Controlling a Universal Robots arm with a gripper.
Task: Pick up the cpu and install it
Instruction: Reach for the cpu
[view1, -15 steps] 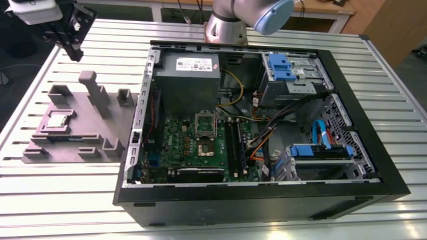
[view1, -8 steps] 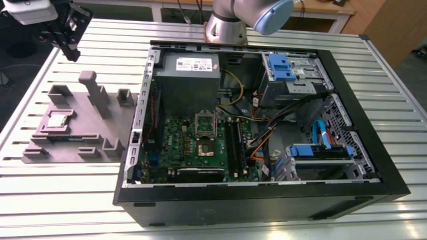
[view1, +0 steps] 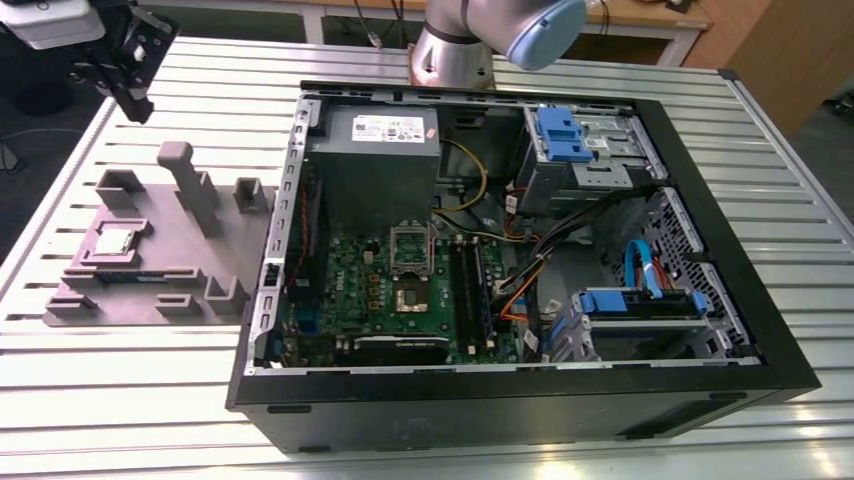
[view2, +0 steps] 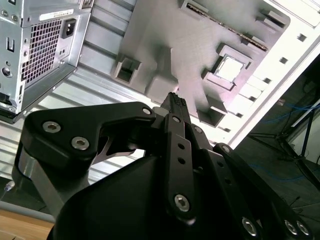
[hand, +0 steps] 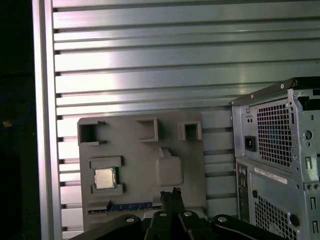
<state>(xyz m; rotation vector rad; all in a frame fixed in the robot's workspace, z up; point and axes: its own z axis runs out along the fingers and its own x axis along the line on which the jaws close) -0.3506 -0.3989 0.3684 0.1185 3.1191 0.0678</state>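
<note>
Approach step: tool (hand: 170, 192), pressed together and empty, hovers near grey tray (hand: 140, 150), cpu (hand: 104, 178) untouched; grasp needs spreading and centring.

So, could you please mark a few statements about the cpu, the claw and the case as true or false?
1. The cpu lies in a recess of the grey fixture plate. True.
2. The claw is holding the cpu. False: it hangs above the slatted table, apart from the cpu, and holds nothing.
3. The computer case lies open, with its motherboard showing. True.
4. The fixture plate sits inside the computer case. False: it rests on the table beside the case, on the exterior view's left.
</note>
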